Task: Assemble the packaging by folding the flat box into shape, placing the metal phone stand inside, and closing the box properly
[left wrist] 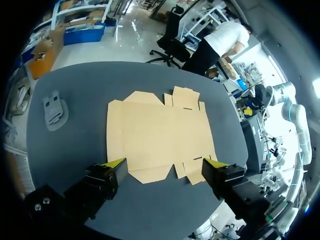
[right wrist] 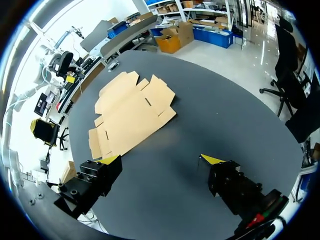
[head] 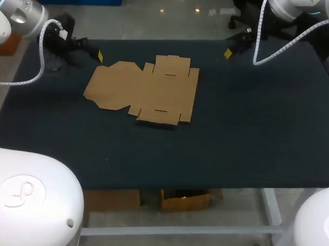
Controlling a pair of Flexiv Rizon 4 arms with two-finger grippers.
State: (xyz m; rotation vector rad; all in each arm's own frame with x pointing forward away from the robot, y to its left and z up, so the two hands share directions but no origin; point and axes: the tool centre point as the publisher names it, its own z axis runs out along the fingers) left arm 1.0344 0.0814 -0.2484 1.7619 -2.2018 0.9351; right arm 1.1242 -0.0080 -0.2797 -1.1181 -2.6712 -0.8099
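While both arms hang by the far edge of the table (head: 250,137), the cardboard box (head: 146,90) lies flat and unfolded on the dark top, a little left of the middle. Seen from the left wrist, a grey phone stand (left wrist: 54,109) lies on the table beside the box's plain end, apart from it. The left gripper (left wrist: 165,162) is spread wide over the box's near edge, grasping nothing; the right gripper (right wrist: 160,159) is released too, its 2 fingers over bare table beside the box

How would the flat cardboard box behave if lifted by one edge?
The flat box looks thin and scored, so it would likely flop along its creases. Lying flush on the table, its edges probably resist pinching; pushed, it may just slide.
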